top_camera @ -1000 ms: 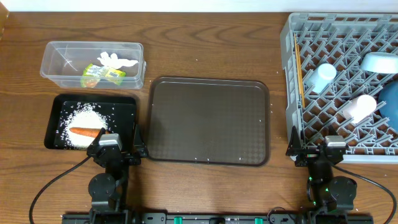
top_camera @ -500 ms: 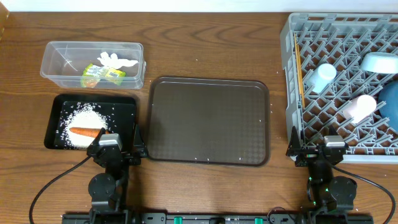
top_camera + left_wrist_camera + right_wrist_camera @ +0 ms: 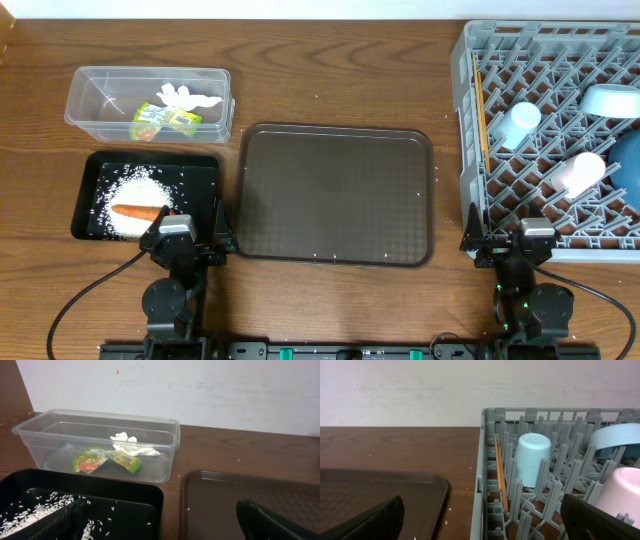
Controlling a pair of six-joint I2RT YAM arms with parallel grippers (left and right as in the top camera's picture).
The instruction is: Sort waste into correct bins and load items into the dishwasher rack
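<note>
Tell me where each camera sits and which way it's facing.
Overhead: above the table, looking straight down; left pincer and right pincer, both open, at the bottom edge.
Left wrist: low, facing the wall across the black tray and clear tub; own fingers at the bottom.
Right wrist: low, facing the wall beside the rack; own fingers in the bottom corners.
Shared: the brown tray shows in all three.

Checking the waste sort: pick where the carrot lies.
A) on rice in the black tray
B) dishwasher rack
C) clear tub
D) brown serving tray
A: the carrot lies on the rice heap inside the black tray; the clear tub holds only the wrapper and tissue.
</note>
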